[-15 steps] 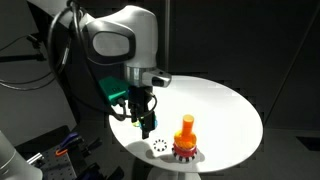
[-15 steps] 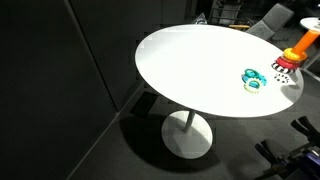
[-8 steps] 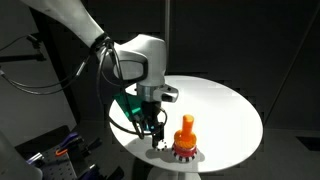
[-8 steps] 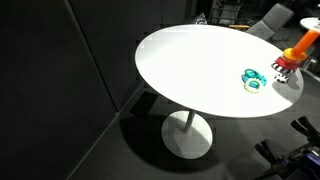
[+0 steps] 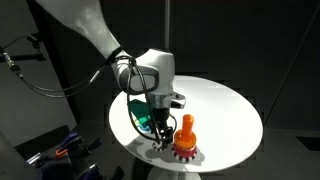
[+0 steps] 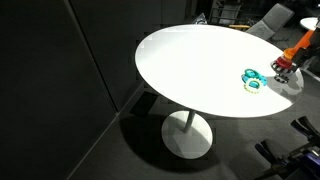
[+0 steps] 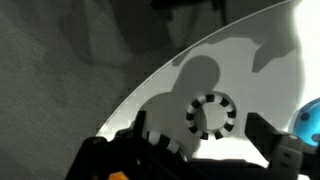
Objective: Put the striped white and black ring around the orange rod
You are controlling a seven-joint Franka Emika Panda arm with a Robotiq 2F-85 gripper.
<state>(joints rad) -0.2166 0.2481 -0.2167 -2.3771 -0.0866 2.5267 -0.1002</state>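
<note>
The striped white and black ring (image 7: 212, 114) lies flat on the white table, between the two dark fingers of my gripper (image 7: 205, 138), which is open around it and does not grip it. In an exterior view my gripper (image 5: 160, 141) is still above the table, just beside the orange rod (image 5: 186, 131) on its red toothed base, and hides most of the ring. In an exterior view the rod (image 6: 303, 42) shows at the far right edge, with the gripper (image 6: 282, 66) partly in front of its base.
The round white table (image 5: 225, 105) (image 6: 190, 70) stands on a single pedestal; the ring and rod sit near its edge. A teal ring (image 6: 252, 79) lies close by, also at the wrist view's right edge (image 7: 311, 125). A striped patch (image 7: 165, 141) shows beside one finger.
The arm has come down and moved toward the orange rod. The gripper now is above the table over the striped ring, which it hides in the exterior view.
</note>
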